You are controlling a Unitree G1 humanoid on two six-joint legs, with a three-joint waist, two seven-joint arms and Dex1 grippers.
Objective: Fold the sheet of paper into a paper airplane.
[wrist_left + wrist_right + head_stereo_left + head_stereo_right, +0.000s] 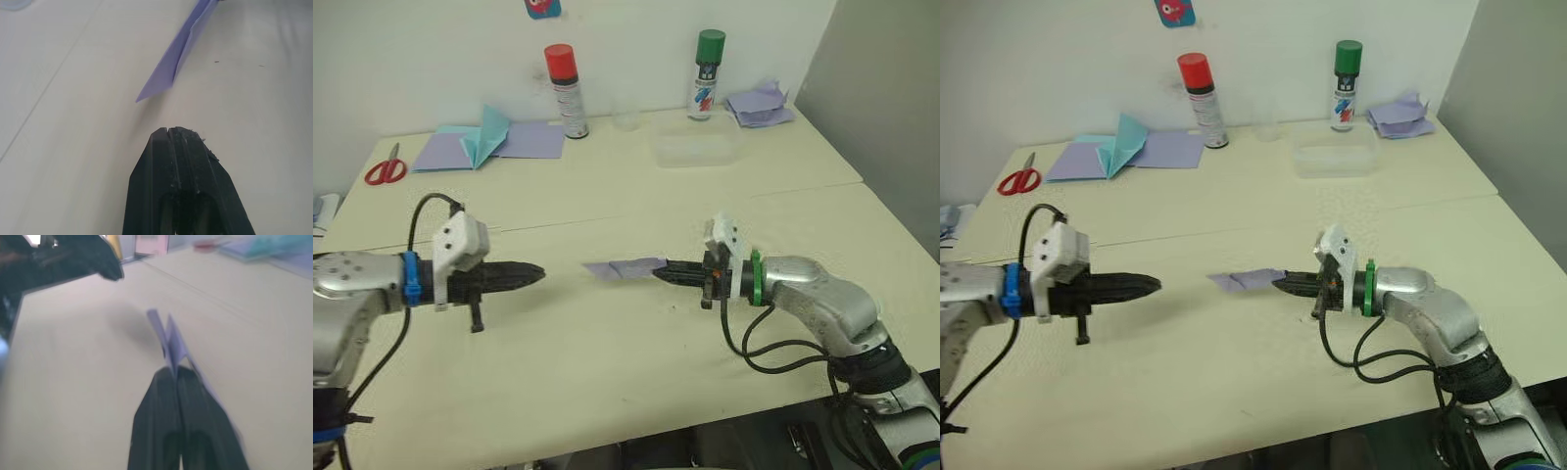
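Paper airplane (625,266): mid-table, folded narrow, pinched by right gripper (658,273).
Left gripper (536,275): at its 9 o'clock, apart, fingers pressed together, empty.
Progress: likely near finished; wings perhaps left.

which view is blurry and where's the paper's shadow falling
Right wrist view: smeared throughout, the folded lavender paper soft-edged, the right gripper shut on it. Left wrist view: crisp, with a faint shadow on the table under the paper's tip. Left eye view: soft shadows under both grippers, left gripper shut.
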